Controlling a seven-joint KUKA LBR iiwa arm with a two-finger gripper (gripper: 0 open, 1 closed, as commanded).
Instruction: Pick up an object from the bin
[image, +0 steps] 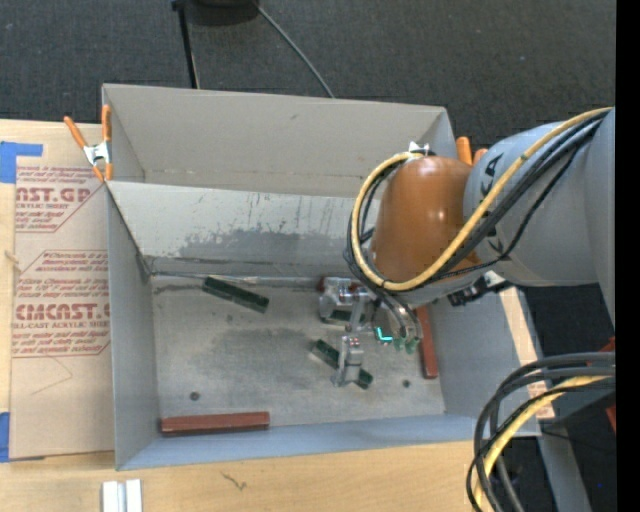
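We take the red-brown bar (214, 423), which lies flat along the near wall of the grey bin (130, 300), as our reference.

Finding 1: The gripper (350, 372) stands above and to the right of the red-brown bar, past its right end, low over the bin floor. It is directly at a small dark green block (325, 352), which pokes out from under it on the left. The tool and block overlap, so we cannot tell whether the tool is spread, pressed together or pinching the block.

Finding 2: The small dark green block is therefore also up and to the right of the red-brown bar, well apart from it, on bare floor.

Finding 3: A long dark green strip (237, 293) lies tilted on the floor straight above the red-brown bar, near the foot of the far slope and well apart from the gripper.

Finding 4: A second brown bar (428, 350) sits far right of the reference bar and somewhat higher, close to the bin's right wall.

Finding 5: The orange wrist cover (425, 215), ringed by yellow and black cables (357, 235), hangs high and to the right of the reference bar.
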